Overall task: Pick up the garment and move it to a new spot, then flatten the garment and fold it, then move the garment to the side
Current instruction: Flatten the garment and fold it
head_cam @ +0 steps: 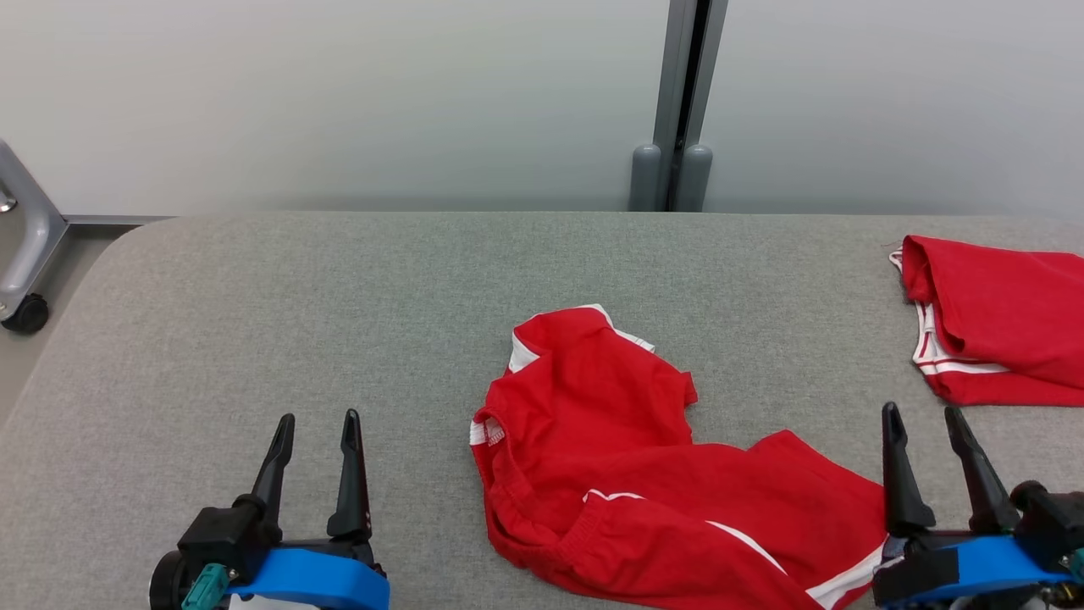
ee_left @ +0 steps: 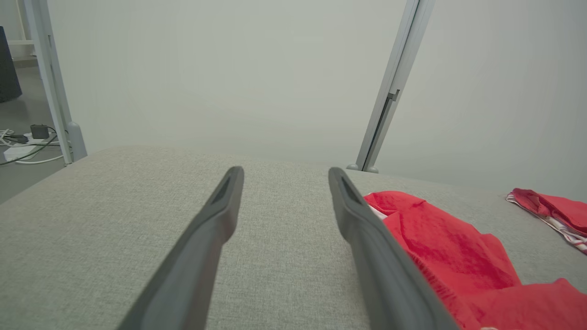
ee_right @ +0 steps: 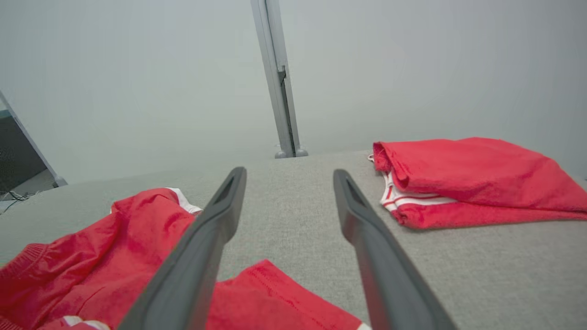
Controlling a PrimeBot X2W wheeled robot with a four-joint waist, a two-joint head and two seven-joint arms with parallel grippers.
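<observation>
Your right gripper sits at about 5 o'clock in the head view, its arm low over the table, blue wrist at the bottom edge and both dark fingers pointing toward 12 o'clock. Its fingers are spread wide with bare grey cloth between the tips, so it is grasping nothing. In the right wrist view the finger on the 9 o'clock side crosses in front of the red fabric; you cannot tell from these views whether it touches it.

Your left gripper sits at about 7 o'clock in the head view, in the same low pose, fingers aimed at 12 o'clock. It too is spread wide and empty, with only table surface between its tips, and it stands clear of the fabric.

You find the garment, red with white trim, lying crumpled at about 6 o'clock in the head view, between your two grippers. It is bunched and creased, one white-edged part reaching toward the centre of the table and the rest trailing toward 5 o'clock, where its white-striped edge runs just beside the base of your right gripper.

A second red garment, folded, lies at 3 o'clock against the frame's edge, well apart from the crumpled one. A grey post rises behind the table at 12 o'clock.
</observation>
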